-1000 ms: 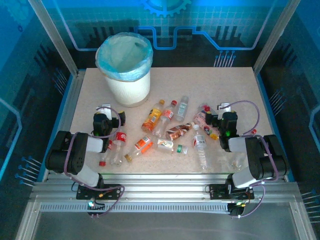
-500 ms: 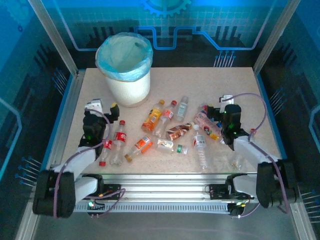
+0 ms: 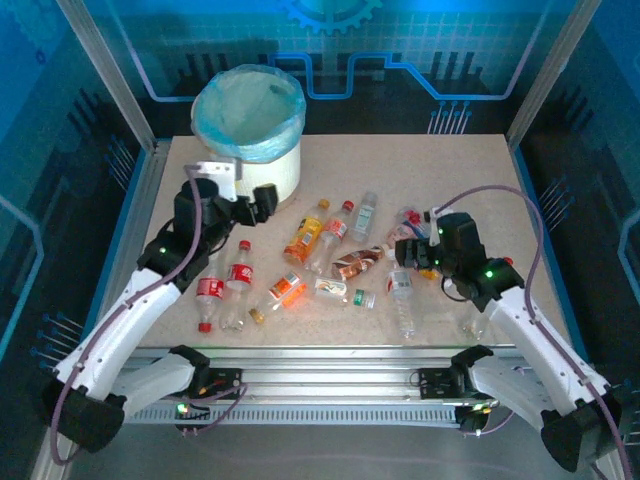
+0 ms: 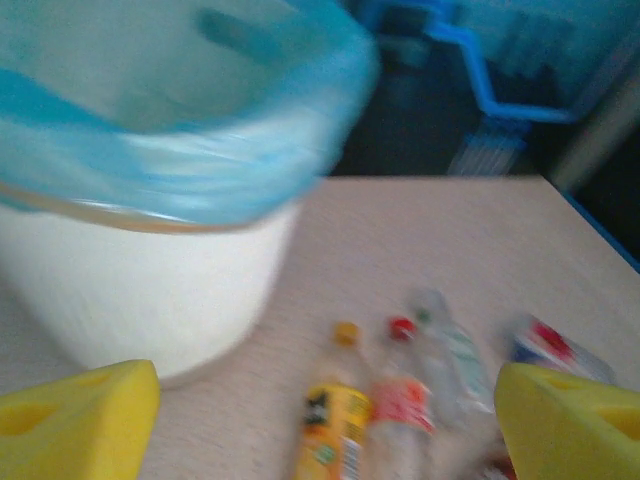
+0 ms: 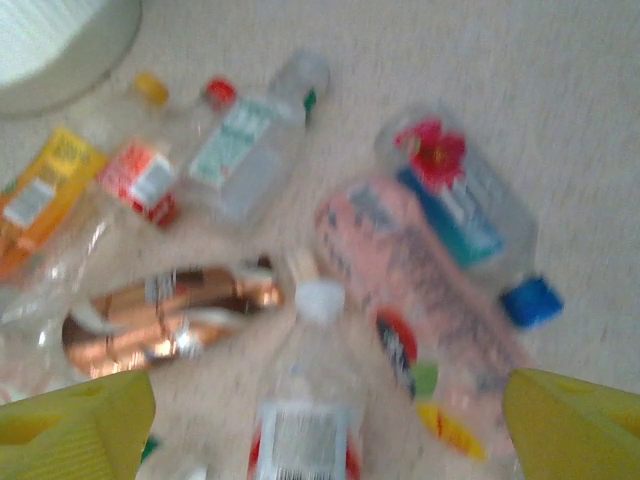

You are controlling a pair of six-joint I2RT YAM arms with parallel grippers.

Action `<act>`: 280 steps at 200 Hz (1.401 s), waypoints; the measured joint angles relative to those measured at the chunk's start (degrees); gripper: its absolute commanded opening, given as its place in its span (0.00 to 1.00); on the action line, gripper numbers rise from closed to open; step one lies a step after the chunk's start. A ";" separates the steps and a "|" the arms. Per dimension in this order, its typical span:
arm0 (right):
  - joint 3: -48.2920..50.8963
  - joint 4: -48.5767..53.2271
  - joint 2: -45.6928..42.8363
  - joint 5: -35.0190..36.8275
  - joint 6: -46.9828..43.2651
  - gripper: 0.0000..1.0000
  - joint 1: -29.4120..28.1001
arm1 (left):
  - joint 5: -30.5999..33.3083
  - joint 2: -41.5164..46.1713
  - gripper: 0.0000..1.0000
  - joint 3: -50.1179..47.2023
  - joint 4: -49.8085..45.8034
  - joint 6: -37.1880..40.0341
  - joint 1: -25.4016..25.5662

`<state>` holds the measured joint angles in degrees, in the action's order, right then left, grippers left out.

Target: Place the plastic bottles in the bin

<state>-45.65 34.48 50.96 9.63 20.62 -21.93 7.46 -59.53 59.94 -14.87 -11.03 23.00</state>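
Note:
Several plastic bottles lie scattered across the middle of the table, among them an orange-labelled one (image 3: 305,238), a crushed copper one (image 3: 357,262) and a clear white-capped one (image 3: 401,290). The bin (image 3: 262,176), white with a light-blue liner, stands at the back left. My left gripper (image 3: 258,203) hangs beside the bin's wall, open and empty, its yellow fingertips (image 4: 80,420) wide apart to the left of the orange-labelled bottle (image 4: 335,435). My right gripper (image 3: 408,252) hovers open over the right-hand bottles. The white-capped bottle (image 5: 312,400) lies below, between its fingertips (image 5: 75,430), not gripped.
Two red-labelled cola bottles (image 3: 222,288) lie near the left arm. A pink crushed bottle (image 5: 420,290) and a blue-capped one (image 5: 470,215) lie next to the right gripper. Bare tabletop (image 3: 450,170) stretches behind the bottles. Metal frame posts stand at the table's corners.
Both arms have unfolded from their low rest. The left gripper has risen and swung toward the bin. The right gripper has moved left over the bottle cluster.

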 measured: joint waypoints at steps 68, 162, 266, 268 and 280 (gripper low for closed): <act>3.54 10.16 6.19 -1.70 7.50 0.91 -6.23 | -18.45 -9.86 0.87 6.12 -5.84 2.60 8.70; 5.55 6.32 16.48 -1.03 8.33 0.83 -7.80 | -17.18 -9.79 0.88 6.25 -5.92 4.13 14.88; 5.55 4.07 22.21 -0.66 6.58 0.62 -8.17 | -15.85 -9.86 0.88 6.25 -5.97 5.44 15.10; 5.55 4.13 22.12 -0.68 6.58 0.62 -8.17 | -15.82 -9.86 0.88 6.23 -5.97 5.46 15.10; 5.55 4.63 21.14 -0.70 6.40 0.59 -8.17 | -15.41 -9.86 0.88 6.25 -6.10 5.46 15.15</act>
<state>-40.10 39.11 72.10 8.93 27.03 -30.11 -7.94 -69.38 66.19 -20.97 -5.56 38.15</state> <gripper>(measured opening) 0.610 0.876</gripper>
